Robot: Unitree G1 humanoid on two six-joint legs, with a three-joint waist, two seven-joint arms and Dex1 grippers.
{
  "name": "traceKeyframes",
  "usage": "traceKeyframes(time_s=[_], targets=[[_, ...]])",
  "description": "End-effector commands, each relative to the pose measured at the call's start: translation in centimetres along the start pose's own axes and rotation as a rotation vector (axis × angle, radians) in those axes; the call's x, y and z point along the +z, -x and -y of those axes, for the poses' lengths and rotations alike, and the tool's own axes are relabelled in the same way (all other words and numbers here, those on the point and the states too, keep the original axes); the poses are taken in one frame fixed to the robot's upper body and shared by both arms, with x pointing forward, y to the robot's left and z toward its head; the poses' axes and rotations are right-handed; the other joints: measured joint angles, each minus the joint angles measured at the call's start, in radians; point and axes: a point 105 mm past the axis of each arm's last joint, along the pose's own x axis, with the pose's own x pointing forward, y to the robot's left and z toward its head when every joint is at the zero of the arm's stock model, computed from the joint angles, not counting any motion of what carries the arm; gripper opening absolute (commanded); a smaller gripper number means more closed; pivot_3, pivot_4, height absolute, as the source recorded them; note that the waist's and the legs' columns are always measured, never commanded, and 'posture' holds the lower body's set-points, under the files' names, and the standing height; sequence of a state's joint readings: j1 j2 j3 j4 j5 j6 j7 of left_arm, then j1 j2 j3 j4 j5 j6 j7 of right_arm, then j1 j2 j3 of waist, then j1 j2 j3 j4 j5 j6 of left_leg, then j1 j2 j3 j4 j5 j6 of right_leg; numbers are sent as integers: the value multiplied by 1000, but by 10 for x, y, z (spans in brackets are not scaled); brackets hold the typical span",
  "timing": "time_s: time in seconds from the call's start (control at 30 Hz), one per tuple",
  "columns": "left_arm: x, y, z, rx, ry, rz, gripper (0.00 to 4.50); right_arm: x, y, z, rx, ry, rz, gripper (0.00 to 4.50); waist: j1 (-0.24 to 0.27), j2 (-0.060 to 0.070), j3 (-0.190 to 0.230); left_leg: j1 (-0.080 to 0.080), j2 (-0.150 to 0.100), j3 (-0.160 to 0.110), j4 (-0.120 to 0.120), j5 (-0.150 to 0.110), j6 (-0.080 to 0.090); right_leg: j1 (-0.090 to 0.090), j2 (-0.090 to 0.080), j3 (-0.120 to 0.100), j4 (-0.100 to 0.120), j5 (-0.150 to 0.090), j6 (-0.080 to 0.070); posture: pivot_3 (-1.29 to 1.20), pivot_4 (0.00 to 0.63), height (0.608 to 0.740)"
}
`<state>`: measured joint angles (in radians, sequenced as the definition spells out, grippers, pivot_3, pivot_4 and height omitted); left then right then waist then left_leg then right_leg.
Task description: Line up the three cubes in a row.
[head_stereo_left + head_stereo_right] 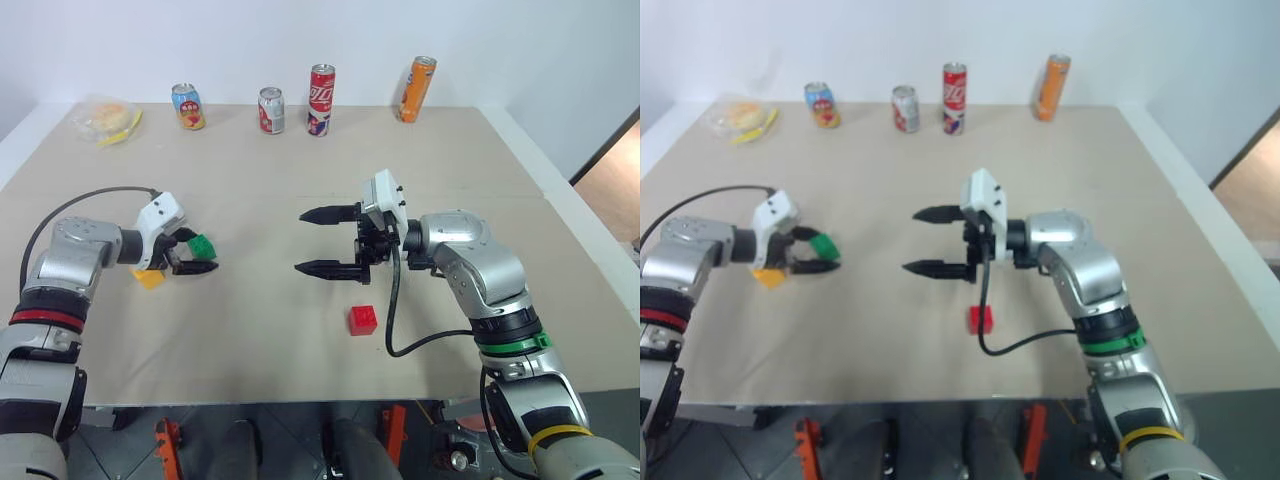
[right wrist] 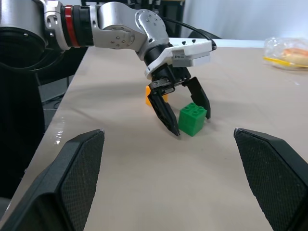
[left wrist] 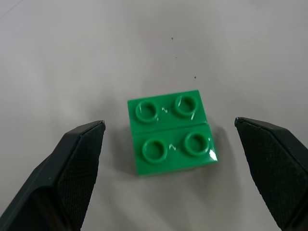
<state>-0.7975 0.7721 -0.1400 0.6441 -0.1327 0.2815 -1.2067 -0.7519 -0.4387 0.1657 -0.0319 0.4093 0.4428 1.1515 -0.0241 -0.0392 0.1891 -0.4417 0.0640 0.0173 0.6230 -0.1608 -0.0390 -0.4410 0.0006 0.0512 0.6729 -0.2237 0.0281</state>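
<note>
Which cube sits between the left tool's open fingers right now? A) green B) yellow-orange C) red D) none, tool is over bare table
A: the green cube rests on the table between the spread fingers of the left tool, untouched on either side; the red cube lies apart, near the right tool.
</note>
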Motion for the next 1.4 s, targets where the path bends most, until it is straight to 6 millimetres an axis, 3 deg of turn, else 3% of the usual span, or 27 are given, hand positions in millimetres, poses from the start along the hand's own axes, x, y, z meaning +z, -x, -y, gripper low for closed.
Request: traceKeyframes(time_s=[0.03,0.07,0.1,0.37,0.57,0.67,0.8,1.0,1.4], targets=[[10,3,-4,14,-27,12,4500,13,0,-4,1,39,37,4455,0,0,0,0,0,0,0,0,0,0,0,0,1,0,0,0,150,740],[11,3,-4,14,-24,14,4500,13,0,-4,0,39,38,4455,0,0,0,0,0,0,0,0,0,0,0,0,1,0,0,0,150,740],[11,2,-4,15,-24,14,3932,13,-1,-4,-2,38,39,4500,0,0,0,0,0,0,1,0,0,0,0,0,2,0,0,0,150,740],[9,3,-5,22,-15,4,1352,12,-1,-3,-6,33,41,4500,-1,0,0,1,0,0,2,0,0,0,0,0,5,-1,-1,0,150,740],[10,4,-6,37,-15,11,1356,12,-2,-3,-3,32,44,4500,-1,0,0,2,0,0,3,0,0,0,0,1,6,-1,-1,0,150,740],[27,8,-1,-2,-73,68,1356,13,1,-4,6,32,43,4500,-1,0,0,2,0,0,3,0,0,0,0,1,6,-1,-1,0,150,740],[55,14,31,-161,-218,139,1356,12,25,-16,42,7,16,4500,3,0,0,1,0,0,3,0,0,0,0,0,6,-2,-1,0,150,740],[47,1,82,-299,-368,49,1356,-2,57,-39,88,7,-121,4500,0,0,0,3,-2,2,2,-1,0,0,-3,3,6,-4,1,0,150,740],[44,-38,142,-340,-336,-16,1356,-1,63,-34,33,16,-144,4500,-8,0,0,4,-1,2,6,2,5,1,2,7,8,-2,-4,0,150,740]])
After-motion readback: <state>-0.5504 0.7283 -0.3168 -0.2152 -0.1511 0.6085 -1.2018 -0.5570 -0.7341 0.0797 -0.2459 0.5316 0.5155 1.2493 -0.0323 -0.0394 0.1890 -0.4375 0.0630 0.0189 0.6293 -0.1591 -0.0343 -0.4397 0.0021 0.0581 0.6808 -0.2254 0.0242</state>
